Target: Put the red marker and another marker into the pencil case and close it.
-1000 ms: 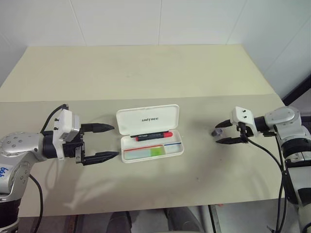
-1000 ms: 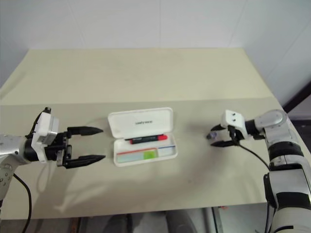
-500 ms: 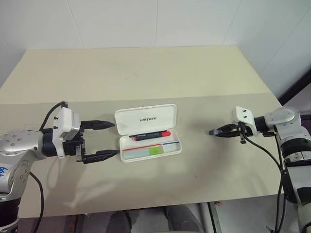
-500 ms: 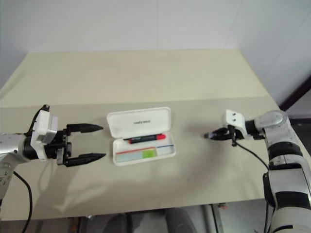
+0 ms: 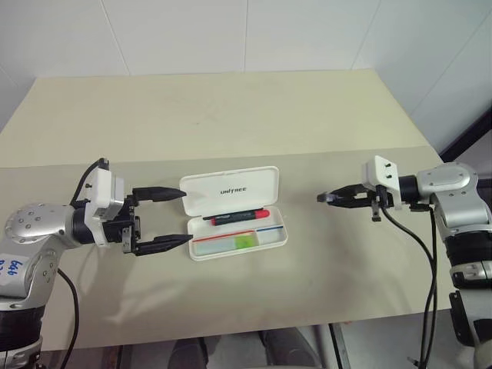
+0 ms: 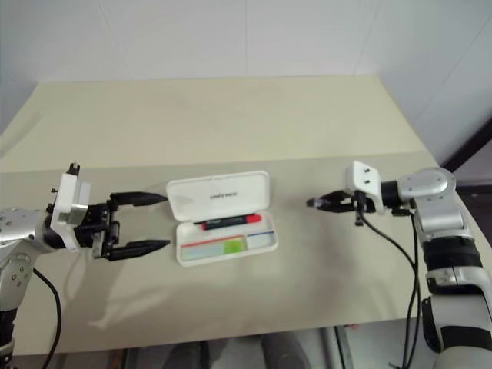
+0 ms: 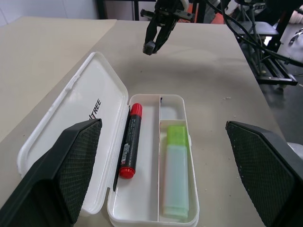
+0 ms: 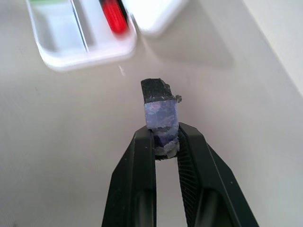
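Right gripper (image 8: 161, 142), now clamped on a small purple-and-black piece (image 8: 160, 111), lifts toward the case (image 5: 234, 211); both markers inside, left gripper (image 5: 165, 217) gaping.

A beige desk (image 5: 231, 115) stands against a white wall (image 5: 192, 34). A small dark piece with purple wrapping (image 8: 160, 113) is above the desk surface, toward its right edge.

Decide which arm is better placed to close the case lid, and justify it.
Probably the left. The left gripper hangs open right beside the open pencil case, with both markers inside. The right gripper is farther off, shut on a small purple piece.
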`<act>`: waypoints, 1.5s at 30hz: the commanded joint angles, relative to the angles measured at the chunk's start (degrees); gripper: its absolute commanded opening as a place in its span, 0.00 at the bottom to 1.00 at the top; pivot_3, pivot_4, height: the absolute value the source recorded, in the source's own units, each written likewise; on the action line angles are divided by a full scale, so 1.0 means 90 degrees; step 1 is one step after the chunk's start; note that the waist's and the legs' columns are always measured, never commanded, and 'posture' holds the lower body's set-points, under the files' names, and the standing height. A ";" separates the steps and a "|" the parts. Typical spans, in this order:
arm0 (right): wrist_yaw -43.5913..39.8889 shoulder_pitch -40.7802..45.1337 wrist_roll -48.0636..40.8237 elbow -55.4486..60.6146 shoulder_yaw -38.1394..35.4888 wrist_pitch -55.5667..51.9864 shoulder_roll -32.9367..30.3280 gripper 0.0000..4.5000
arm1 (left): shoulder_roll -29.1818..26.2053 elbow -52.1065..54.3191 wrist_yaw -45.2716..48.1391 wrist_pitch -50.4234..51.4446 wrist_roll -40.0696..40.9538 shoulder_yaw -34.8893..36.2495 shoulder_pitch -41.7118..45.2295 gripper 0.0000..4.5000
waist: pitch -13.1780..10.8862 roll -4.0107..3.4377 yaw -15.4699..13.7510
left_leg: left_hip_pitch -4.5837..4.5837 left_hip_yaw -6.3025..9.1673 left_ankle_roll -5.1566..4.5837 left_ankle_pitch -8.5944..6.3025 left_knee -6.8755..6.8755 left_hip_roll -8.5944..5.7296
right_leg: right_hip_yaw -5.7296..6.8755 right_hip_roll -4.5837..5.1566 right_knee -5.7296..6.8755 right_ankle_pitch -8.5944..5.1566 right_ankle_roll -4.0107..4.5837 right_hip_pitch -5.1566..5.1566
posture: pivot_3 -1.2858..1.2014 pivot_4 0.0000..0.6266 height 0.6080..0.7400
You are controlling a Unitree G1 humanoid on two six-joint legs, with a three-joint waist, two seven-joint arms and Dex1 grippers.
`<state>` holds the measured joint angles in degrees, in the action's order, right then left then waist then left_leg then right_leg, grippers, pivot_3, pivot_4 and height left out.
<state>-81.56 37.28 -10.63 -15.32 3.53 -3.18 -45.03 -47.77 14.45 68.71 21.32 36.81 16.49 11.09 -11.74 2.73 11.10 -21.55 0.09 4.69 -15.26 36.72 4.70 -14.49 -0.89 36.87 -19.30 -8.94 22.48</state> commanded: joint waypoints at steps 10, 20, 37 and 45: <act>0.0686 -0.0587 -0.0318 0.2852 0.0556 -0.1601 0.0121 0.07 | -0.0052 -0.0458 0.0323 -0.0573 -0.0009 0.0300 -0.0257 1.00 | 0.0000 0.0002 -0.0055 | -0.0001 0.0001 0.0010 -0.0009 -0.0053 0.0000 | 0.0011 0.0006 -0.0007 -0.0021 0.0006 0.0020 | 0.52 0.24 1.00; 0.1009 -0.0631 -0.0136 0.3053 0.1133 -0.1659 0.0406 0.07 | -0.0089 -0.0349 0.0270 -0.0588 0.0052 0.0467 -0.0514 1.00 | 0.0000 0.0003 -0.0102 | -0.0001 0.0000 0.0017 -0.0023 -0.0067 0.0001 | 0.0018 0.0007 -0.0007 -0.0038 0.0011 0.0028 | 0.52 0.24 1.00; 0.1014 -0.0653 -0.0014 0.3049 0.1355 -0.1680 0.0381 0.94 | -0.0064 -0.0307 0.0135 -0.0610 0.0010 0.0525 -0.0620 1.00 | -0.0001 0.0004 -0.0185 | -0.0001 -0.0001 0.0019 -0.0025 -0.0067 0.0001 | 0.0020 0.0009 -0.0008 -0.0043 0.0015 0.0030 | 0.52 0.24 1.00; 0.1001 -0.0653 -0.0079 0.3093 0.1267 -0.1696 0.0320 0.99 | -0.0027 -0.0365 0.0104 -0.0654 -0.0033 0.0425 -0.0517 1.00 | -0.0002 0.0005 -0.0186 | -0.0001 0.0000 0.0019 -0.0026 -0.0068 0.0001 | 0.0020 0.0009 -0.0008 -0.0043 0.0016 0.0030 | 0.52 0.24 1.00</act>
<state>-72.37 31.54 -10.63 10.42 16.00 -18.69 -41.28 -47.99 10.44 69.99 16.37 36.57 20.03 5.84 -11.76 2.77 9.42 -21.56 0.09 4.86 -15.50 36.11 4.71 -14.31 -0.81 36.79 -19.69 -8.80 22.75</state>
